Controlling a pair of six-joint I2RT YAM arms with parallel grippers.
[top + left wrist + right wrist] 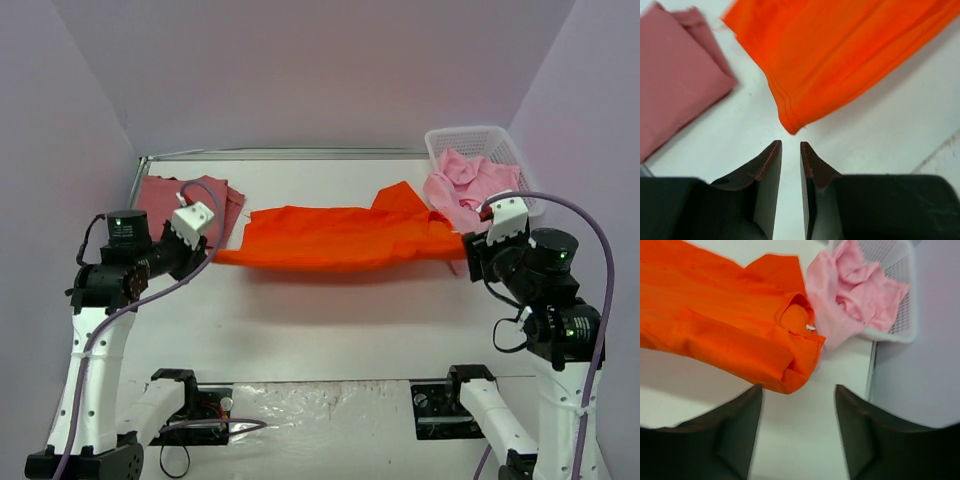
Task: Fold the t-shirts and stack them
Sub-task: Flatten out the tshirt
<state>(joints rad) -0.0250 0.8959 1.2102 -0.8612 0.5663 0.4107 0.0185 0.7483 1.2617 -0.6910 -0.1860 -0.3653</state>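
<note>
Soft, even light falls from above, leaving the white counter [330,310] bright and casting only a faint shadow under the orange-red shirt [345,238]. The overhead view is sharp. In the right wrist view the near dark pincer fingers [765,170] [730,435] look blurred, and the right wrist view is softer overall.
</note>
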